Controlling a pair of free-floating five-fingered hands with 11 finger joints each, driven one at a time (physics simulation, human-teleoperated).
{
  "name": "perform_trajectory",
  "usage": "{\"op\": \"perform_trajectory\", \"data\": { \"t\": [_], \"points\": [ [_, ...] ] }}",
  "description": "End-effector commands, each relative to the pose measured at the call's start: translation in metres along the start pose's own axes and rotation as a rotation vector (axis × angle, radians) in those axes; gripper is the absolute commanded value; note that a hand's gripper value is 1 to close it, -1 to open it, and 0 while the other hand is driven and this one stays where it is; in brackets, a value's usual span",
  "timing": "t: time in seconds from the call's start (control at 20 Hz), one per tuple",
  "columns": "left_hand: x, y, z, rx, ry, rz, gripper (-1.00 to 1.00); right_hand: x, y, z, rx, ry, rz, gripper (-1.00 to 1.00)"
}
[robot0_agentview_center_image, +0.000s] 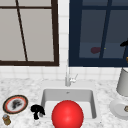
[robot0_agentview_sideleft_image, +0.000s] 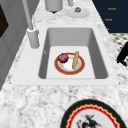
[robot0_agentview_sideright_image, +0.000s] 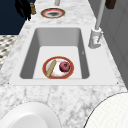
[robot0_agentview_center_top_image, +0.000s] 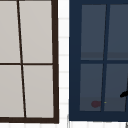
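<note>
Hovering at the sink rim beside the patterned plate, the left hand, whose fingers' curl I cannot tell, should move slowly, clear of the jar.

The sink is open from above except at the middle of its floor, where a plate with food lies, while its back rim is blocked by the faucet, its left counter edge by a patterned plate, and its right by a canister.
</note>
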Motion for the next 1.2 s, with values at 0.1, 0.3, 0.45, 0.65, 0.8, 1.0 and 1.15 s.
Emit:
{"op": "perform_trajectory", "data": {
  "t": [0.1, 0.3, 0.45, 0.65, 0.8, 1.0, 1.15],
  "points": [
    [0.0, 0.0, 0.0, 0.0, 0.0, 0.0, 0.0, 0.013, 0.016, -0.036, 0.049, -0.017, -0.026, 1.0],
    [0.0, 0.0, 0.0, 0.0, 0.0, 0.0, 0.0, 0.022, 0.029, -0.061, 0.048, -0.011, -0.031, -1.0],
    [0.0, 0.0, 0.0, 0.0, 0.0, 0.0, 0.0, 0.029, 0.04, -0.078, 0.068, -0.008, -0.031, -1.0],
    [0.0, 0.0, 0.0, 0.0, 0.0, 0.0, 0.0, 0.043, 0.043, -0.102, 0.083, -0.015, -0.058, -1.0],
    [0.0, 0.0, 0.0, 0.0, 0.0, 0.0, 0.0, 0.032, 0.036, -0.122, 0.116, -0.048, -0.042, -1.0],
    [0.0, 0.0, 0.0, 0.0, 0.0, 0.0, 0.0, 0.003, 0.013, -0.131, 0.123, -0.118, -0.075, -1.0],
    [0.0, 0.0, 0.0, 0.0, 0.0, 0.0, 0.0, -0.019, 0.007, -0.124, 0.086, -0.224, -0.054, -1.0]
  ]
}}
